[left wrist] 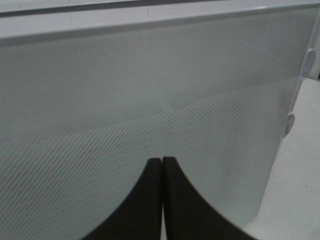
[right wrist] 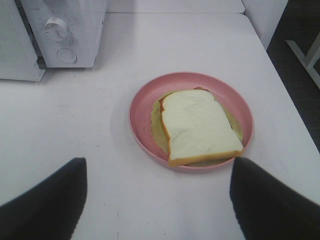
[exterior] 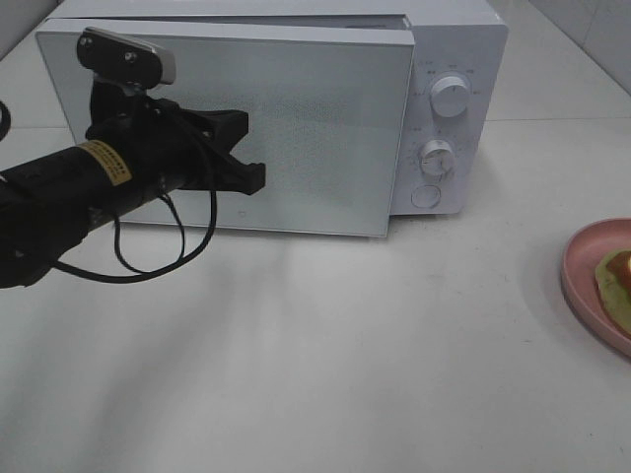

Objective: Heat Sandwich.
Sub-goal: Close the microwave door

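The sandwich (right wrist: 197,125), white bread with a tan crust, lies flat on a round pink plate (right wrist: 140,110). In the exterior view only a sliver of the sandwich (exterior: 617,278) and plate (exterior: 590,281) shows at the right edge. My right gripper (right wrist: 157,167) hovers open over the near side of the plate, holding nothing; the exterior view does not show it. My left gripper (exterior: 248,148) is shut and empty, its fingertips (left wrist: 156,167) pressed together just in front of the microwave door (exterior: 315,128).
The white microwave (exterior: 458,59) stands at the back, its two knobs (exterior: 451,97) and a button on the right panel. Its frosted door (left wrist: 150,90) looks slightly ajar. In the right wrist view the table edge (right wrist: 295,115) runs close past the plate.
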